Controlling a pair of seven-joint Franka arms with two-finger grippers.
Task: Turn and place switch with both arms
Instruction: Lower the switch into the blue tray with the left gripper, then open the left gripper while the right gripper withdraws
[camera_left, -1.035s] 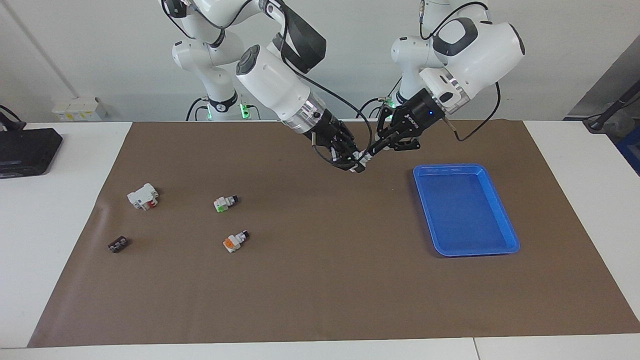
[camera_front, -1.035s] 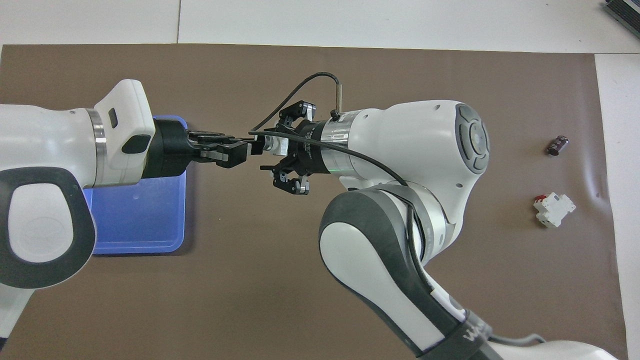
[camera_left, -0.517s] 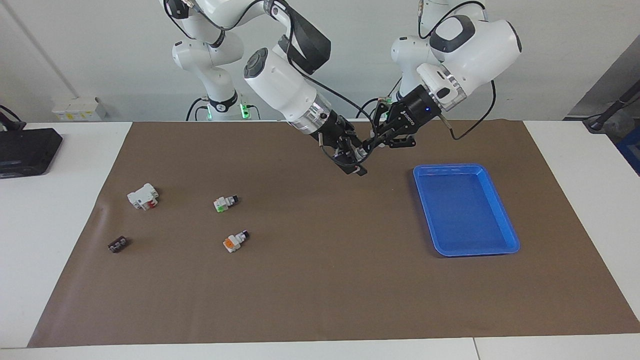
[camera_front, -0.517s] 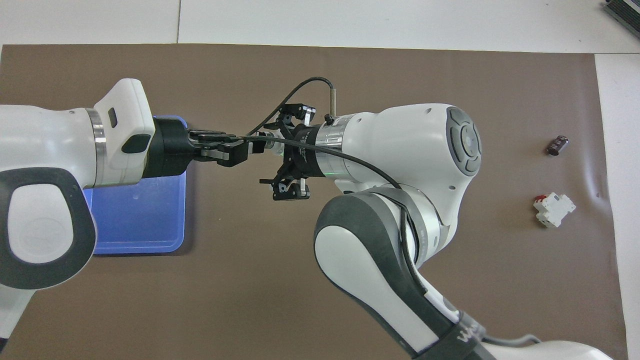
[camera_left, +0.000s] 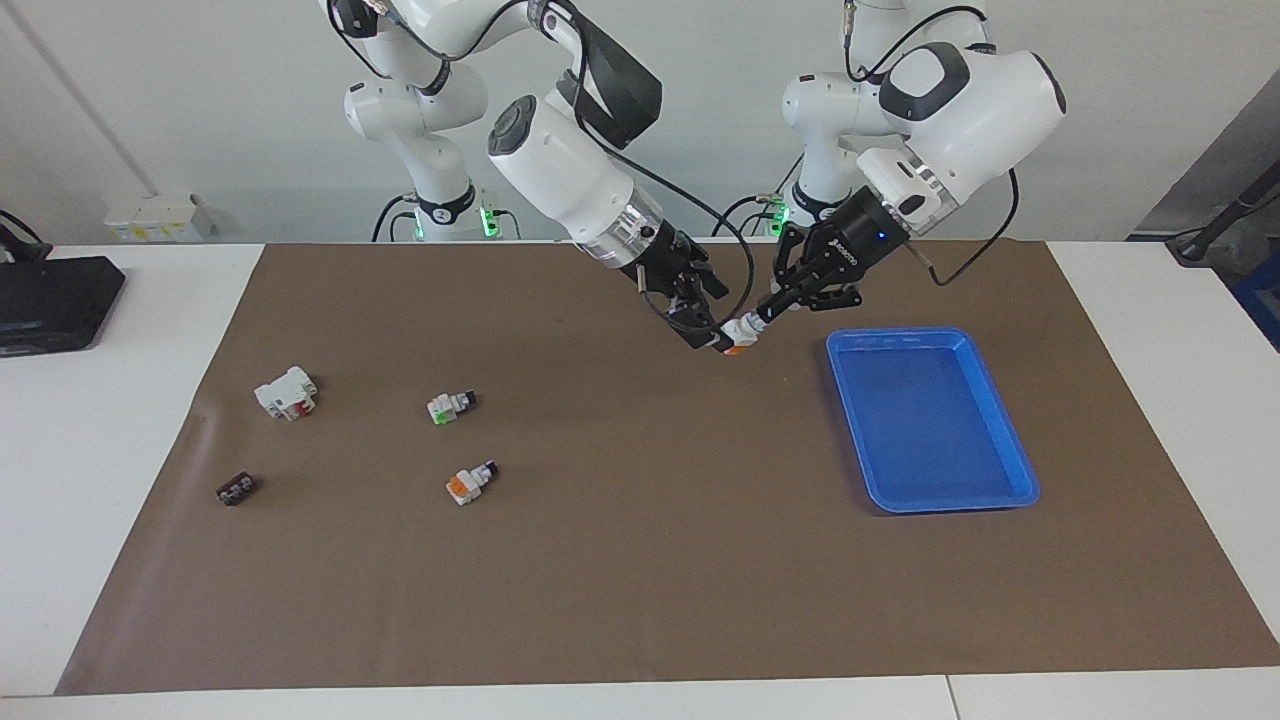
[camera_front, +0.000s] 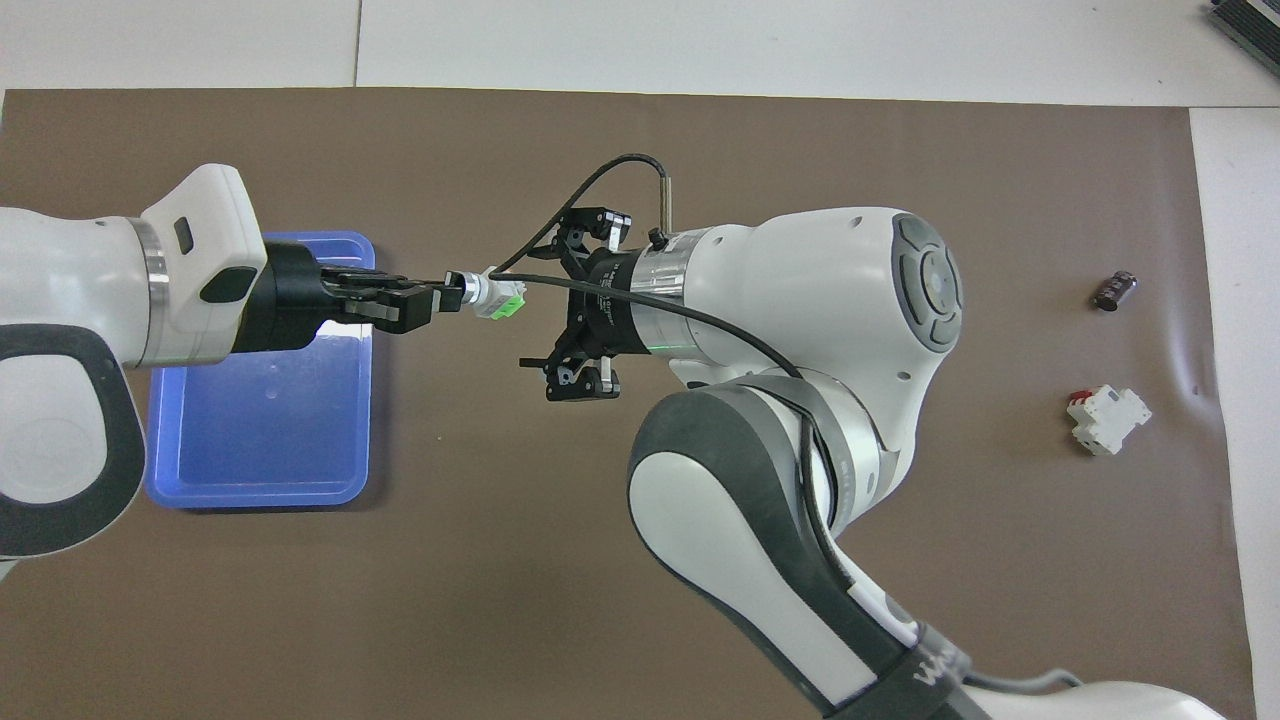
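Note:
My left gripper (camera_left: 757, 318) (camera_front: 445, 300) is shut on the small end of a white switch (camera_left: 738, 336) (camera_front: 497, 298) and holds it in the air over the brown mat, beside the blue tray (camera_left: 850, 420). The overhead view shows a bright green patch on it. The facing view shows an orange edge on its underside. My right gripper (camera_left: 708, 315) (camera_front: 555, 298) hangs just beside the switch with its fingers spread, and a small gap to the switch shows in the overhead view.
A like switch with a green patch (camera_left: 450, 405), one with an orange patch (camera_left: 470, 483), a white block with red marks (camera_left: 287, 392) (camera_front: 1107, 420) and a small dark part (camera_left: 235, 489) (camera_front: 1115, 290) lie toward the right arm's end. The tray (camera_front: 260, 495) holds nothing.
My left gripper has drawn back toward the tray with the switch, pulling it clear of the right gripper. The right gripper has stayed about where it was.

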